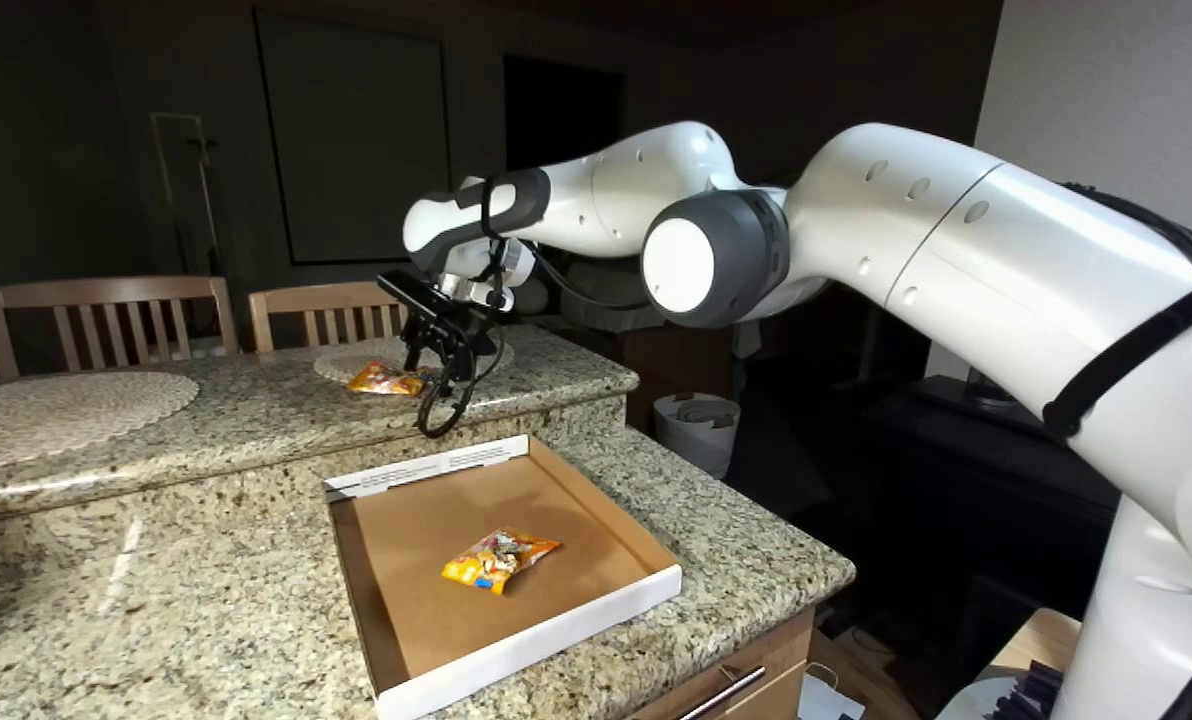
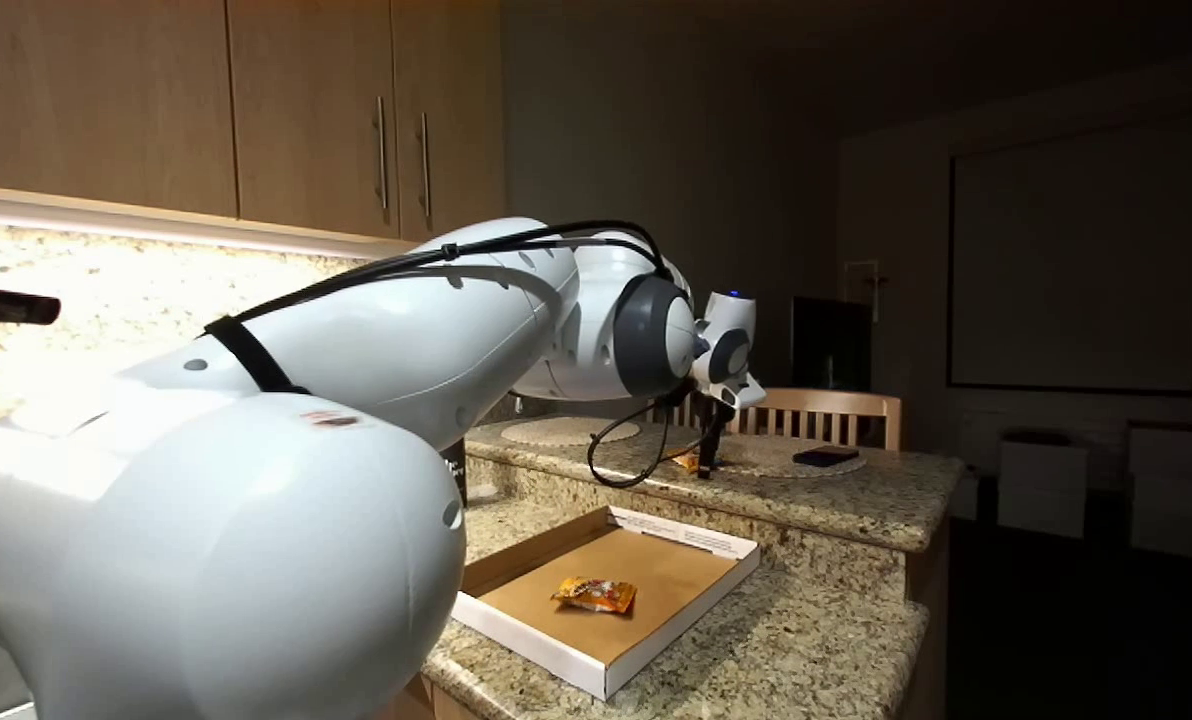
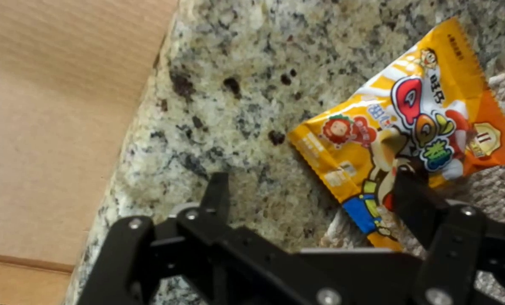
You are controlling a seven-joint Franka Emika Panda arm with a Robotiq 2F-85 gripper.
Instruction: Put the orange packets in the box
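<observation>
Granite counter (image 1: 176, 600) spread in 2 levels over left and lower centre in exterior view. Robot arm (image 1: 886, 215) ran from right edge to upper centre. Box (image 1: 511, 495) sat at lower centre, on lower level. Round mat (image 1: 351, 352) lay above it in frame, on raised level. Gripper (image 3: 312, 173), at bottom of wrist view, gaped wide, holding nothing. 1 orange packet (image 1: 498, 560) lay inside box, near middle; 2nd orange packet (image 3: 403, 127) lay at right of wrist view, across mat edge, partly behind gripper's right-hand jaw.
</observation>
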